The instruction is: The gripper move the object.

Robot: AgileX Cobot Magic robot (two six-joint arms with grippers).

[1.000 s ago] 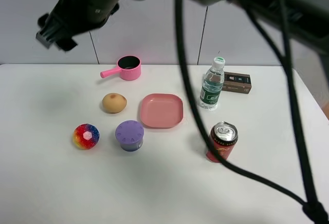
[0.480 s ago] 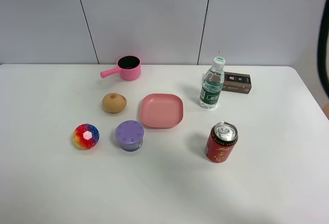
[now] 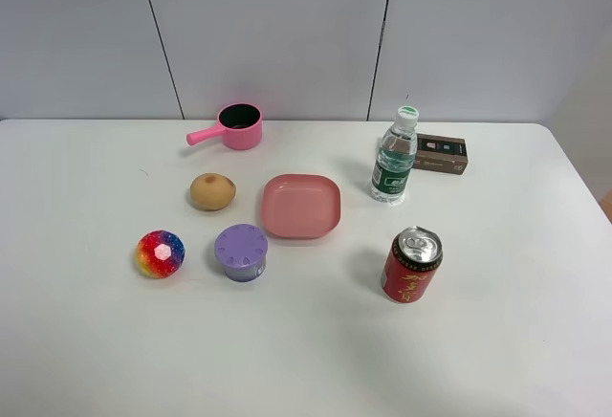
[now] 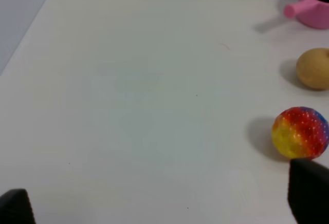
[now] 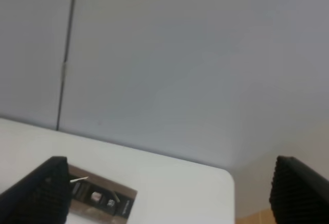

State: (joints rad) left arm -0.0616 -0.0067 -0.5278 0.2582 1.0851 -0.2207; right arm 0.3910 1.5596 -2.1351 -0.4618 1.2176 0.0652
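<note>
The object, a glittery rainbow ball [image 3: 160, 253], rests on the white table [image 3: 115, 340] at the left. It also shows in the left wrist view [image 4: 300, 132], just beyond one black fingertip. My left gripper [image 4: 162, 203] is open and empty, its fingertips [image 4: 308, 190] far apart above the bare table. My right gripper [image 5: 169, 193] is open and empty, raised and facing the grey wall. Neither arm shows in the exterior high view.
A tan egg-shaped object [image 3: 212, 191], a purple lidded cup [image 3: 241, 252], a pink plate [image 3: 301, 206] and a pink saucepan [image 3: 239, 126] stand near the ball. A water bottle [image 3: 394, 156], a brown box [image 3: 441, 153] and a red can [image 3: 411, 264] stand at the right.
The black arm and cables that crossed the exterior high view one second ago have swung out of that view. The objects on the table have not moved.
</note>
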